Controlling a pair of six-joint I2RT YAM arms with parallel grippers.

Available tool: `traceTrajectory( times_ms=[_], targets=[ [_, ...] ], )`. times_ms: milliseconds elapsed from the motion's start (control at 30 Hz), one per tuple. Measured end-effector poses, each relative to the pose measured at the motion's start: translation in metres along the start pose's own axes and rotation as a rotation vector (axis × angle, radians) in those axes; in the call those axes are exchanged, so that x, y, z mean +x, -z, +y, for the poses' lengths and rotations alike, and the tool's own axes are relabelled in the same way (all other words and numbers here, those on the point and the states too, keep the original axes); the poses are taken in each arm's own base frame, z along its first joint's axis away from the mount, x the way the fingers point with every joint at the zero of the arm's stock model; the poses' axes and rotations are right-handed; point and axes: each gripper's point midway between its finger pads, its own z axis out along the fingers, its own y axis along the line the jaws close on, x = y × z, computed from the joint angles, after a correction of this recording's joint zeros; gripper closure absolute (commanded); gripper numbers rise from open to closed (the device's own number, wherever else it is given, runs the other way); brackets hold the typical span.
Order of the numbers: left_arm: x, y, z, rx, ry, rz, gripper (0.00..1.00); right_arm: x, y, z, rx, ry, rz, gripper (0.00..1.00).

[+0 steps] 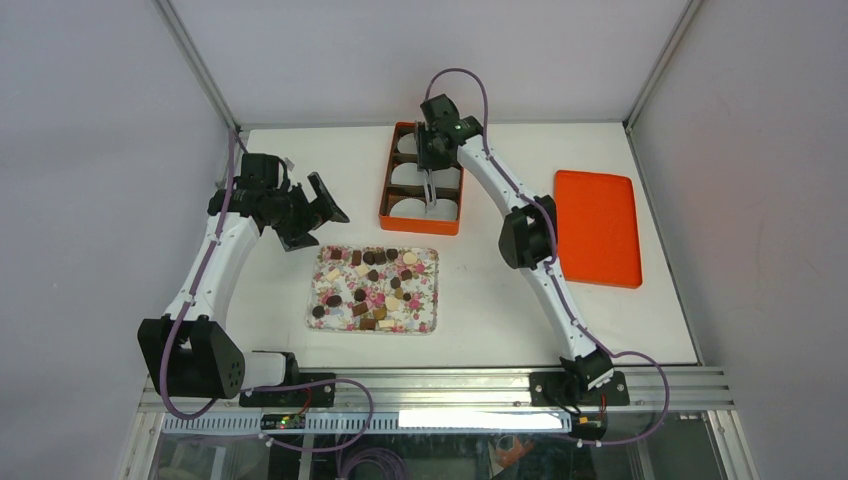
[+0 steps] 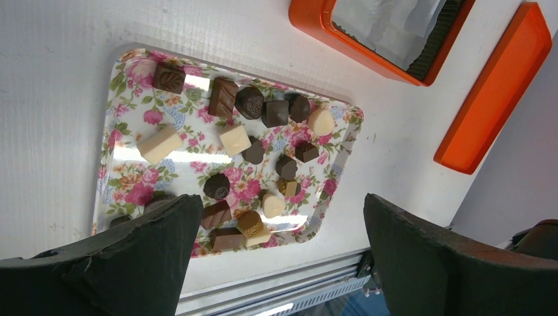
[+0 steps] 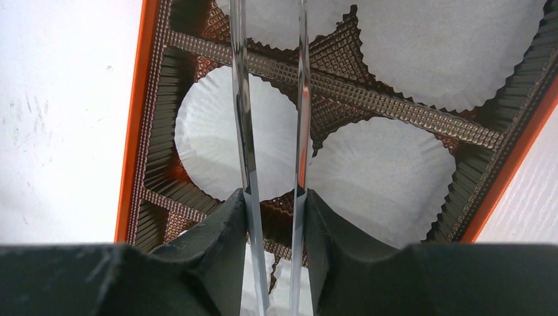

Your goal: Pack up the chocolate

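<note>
The chocolate (image 1: 372,285) is several small dark brown, light brown and cream pieces on a flowered tray (image 1: 430,252). The left wrist view shows the chocolate (image 2: 250,102) and the tray (image 2: 131,59) close up. My left gripper (image 1: 315,218) hangs open and empty above the tray's far left corner, and it also shows in the left wrist view (image 2: 283,210). My right gripper (image 1: 432,165) is shut on metal tongs (image 1: 430,190) (image 3: 247,131) over the orange box (image 1: 385,190). The tongs' tips are out of the right wrist view. The box (image 3: 135,131) holds white paper cups (image 3: 210,138).
An orange lid (image 1: 597,227) lies flat to the right of the box, and it also shows in the left wrist view (image 2: 493,92). White walls enclose the table on three sides. An aluminium rail (image 1: 420,385) runs along the near edge.
</note>
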Motion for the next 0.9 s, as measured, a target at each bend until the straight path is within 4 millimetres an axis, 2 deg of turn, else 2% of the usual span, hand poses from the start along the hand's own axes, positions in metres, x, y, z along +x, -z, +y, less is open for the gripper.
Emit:
traceTrajectory(
  times_ms=[900],
  targets=[
    [0.0006, -0.0003, 0.0006, -0.002, 0.001, 0.002, 0.01, 0.0013, -0.0024, 0.0044, -0.023, 0.005, 0.005, 0.97]
  ],
)
